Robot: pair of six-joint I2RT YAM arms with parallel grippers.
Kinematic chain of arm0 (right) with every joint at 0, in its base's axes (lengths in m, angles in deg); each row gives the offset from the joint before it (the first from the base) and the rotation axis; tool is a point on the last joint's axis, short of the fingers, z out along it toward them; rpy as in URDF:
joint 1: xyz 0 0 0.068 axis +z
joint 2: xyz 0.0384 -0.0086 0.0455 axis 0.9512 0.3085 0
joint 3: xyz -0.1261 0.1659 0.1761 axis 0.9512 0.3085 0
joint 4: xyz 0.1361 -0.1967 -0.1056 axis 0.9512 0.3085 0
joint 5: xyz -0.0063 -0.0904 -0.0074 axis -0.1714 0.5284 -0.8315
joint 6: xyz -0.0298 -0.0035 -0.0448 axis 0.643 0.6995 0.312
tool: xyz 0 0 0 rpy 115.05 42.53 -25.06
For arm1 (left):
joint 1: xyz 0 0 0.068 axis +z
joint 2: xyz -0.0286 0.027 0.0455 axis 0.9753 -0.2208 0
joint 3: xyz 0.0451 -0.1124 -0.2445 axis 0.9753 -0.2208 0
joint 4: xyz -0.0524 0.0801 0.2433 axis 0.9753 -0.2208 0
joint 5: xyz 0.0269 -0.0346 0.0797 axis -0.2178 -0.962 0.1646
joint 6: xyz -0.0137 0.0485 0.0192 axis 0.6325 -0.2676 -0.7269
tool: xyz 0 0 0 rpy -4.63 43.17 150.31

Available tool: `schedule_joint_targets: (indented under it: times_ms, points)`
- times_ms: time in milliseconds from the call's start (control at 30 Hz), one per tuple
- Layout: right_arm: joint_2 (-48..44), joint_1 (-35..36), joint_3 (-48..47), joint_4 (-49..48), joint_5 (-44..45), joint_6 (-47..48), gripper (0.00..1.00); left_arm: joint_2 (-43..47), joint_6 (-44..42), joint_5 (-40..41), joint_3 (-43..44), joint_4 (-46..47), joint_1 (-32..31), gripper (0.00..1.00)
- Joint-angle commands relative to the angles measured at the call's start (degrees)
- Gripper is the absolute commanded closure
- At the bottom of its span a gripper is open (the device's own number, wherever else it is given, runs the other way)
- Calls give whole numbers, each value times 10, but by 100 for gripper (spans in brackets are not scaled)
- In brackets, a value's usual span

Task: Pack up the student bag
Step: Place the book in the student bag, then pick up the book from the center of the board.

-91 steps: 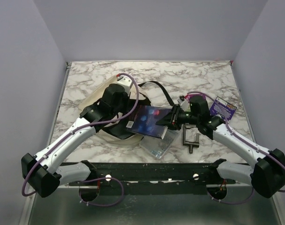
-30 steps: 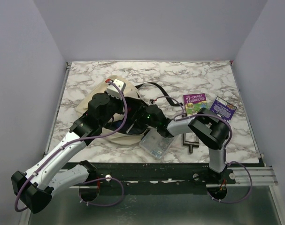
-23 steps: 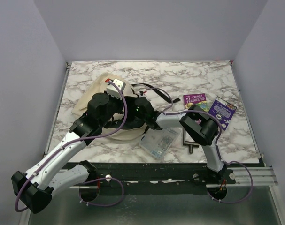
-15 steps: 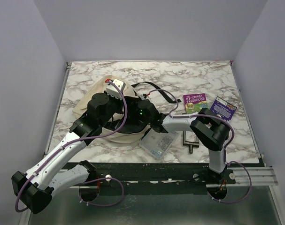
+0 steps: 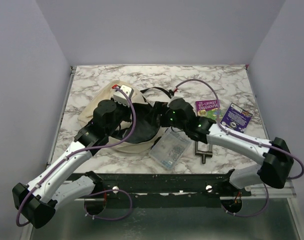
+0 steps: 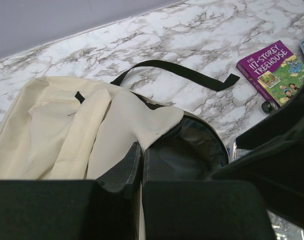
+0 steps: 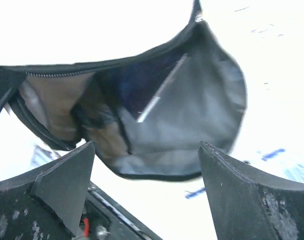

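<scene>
Wide-open, empty right claw point(image 7: 145, 147) pulls back from student bag point(image 6: 51, 125); dark book point(image 7: 141, 80) now lies inside, one item packed; left claw point(image 6: 140, 150) stays clamped on its fabric edge.

A marble-patterned table point(image 5: 217, 82), white with grey veining, is sitting inside a three-sided enclosure. A plain pale-lilac back wall point(image 5: 157, 30) is rising behind it, while a left wall point(image 5: 21, 90) and a right wall point(image 5: 287, 65) of the same colour are flanking it and slanting outward toward the camera. A black rail point(image 5: 162, 181) is running along the table's near edge, and a dull grey metal surface point(image 5: 167, 225) is lying below it. Soft, even light is falling across everything, casting only faint shadows.
</scene>
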Motion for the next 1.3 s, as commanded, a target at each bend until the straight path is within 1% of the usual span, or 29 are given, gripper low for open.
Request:
schedule_joint_targets:
  times_ms: [0, 67, 200, 267, 333, 433, 500, 600, 700, 800, 867, 967, 1100, 1267]
  points:
    - [-74, -24, -1, 204, 109, 95, 9, 15, -4, -5, -1, 46, -1, 100]
    - [-123, -67, 28, 237, 128, 69, 7, 15, -2, -7, -2, 46, -1, 100]
    - [-240, -186, 112, 262, 150, -69, 1, 13, 3, -16, 0, 45, -2, 100]
    - [-277, -241, 147, 275, 147, -116, 0, 14, 5, -16, -1, 46, -3, 100]
    - [-301, -315, 178, 290, 114, -146, 0, 16, 5, -15, -2, 46, -7, 100]
    - [-352, -446, 235, 279, 27, -148, 0, 17, 2, -11, -4, 46, -17, 100]
    - [-393, -512, 264, 271, -13, -146, 0, 19, 0, -8, -6, 46, -23, 100]
    - [-417, -582, 302, 261, -70, -165, 0, 20, -1, -7, -7, 46, -32, 100]
    - [-438, -621, 336, 240, -118, -192, 0, 19, -5, -1, -8, 47, -39, 100]
    - [-488, -637, 371, 209, -116, -214, 1, 21, -8, 5, -10, 47, -45, 100]
    - [-505, -642, 397, 185, -120, -239, 0, 22, -9, 6, -10, 48, -46, 100]
    - [-505, -650, 446, 131, -135, -278, 0, 22, -10, 9, -10, 49, -47, 100]
    - [-526, -664, 517, 19, -126, -312, 1, 25, -9, 14, -15, 52, -53, 100]
    - [-482, -683, 572, -63, -123, -348, 2, 22, -17, 26, -17, 58, -70, 100]
